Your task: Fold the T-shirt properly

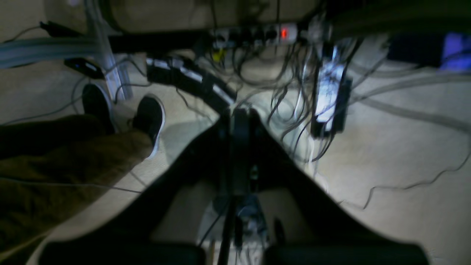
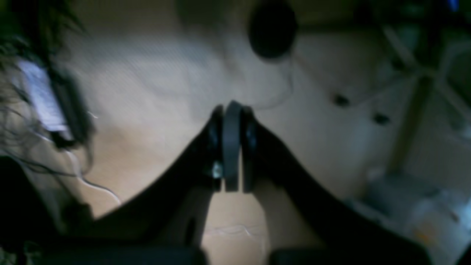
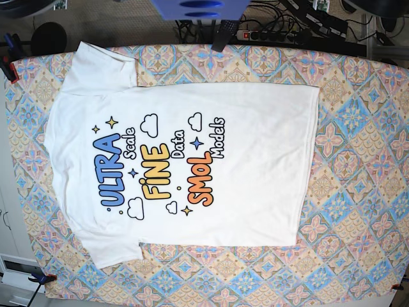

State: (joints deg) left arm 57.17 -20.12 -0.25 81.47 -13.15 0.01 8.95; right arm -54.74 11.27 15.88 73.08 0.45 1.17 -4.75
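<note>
T-shirt [image 3: 185,160] lies flat, print up, mid-frame in the base view on the tablecloth [image 3: 358,128], long axis left-right; left gripper [image 1: 235,114] and right gripper [image 2: 232,110] both pinched closed, empty, over floor; can't tell which arm's nearer

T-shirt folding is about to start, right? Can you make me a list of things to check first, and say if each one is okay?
1. T-shirt lies flat and spread out on the tablecloth: ok.
2. Printed side faces up, so the words show: ok to see, but for a neat fold it may need to face down: cannot tell.
3. Both sleeves are spread out, not tucked under: ok.
4. Left pincer is open and ready to grab: not ok, it is shut.
5. Right pincer is open and ready: not ok, shut too.
6. Pincers are over the shirt: not ok, both wrist views show floor.
</note>
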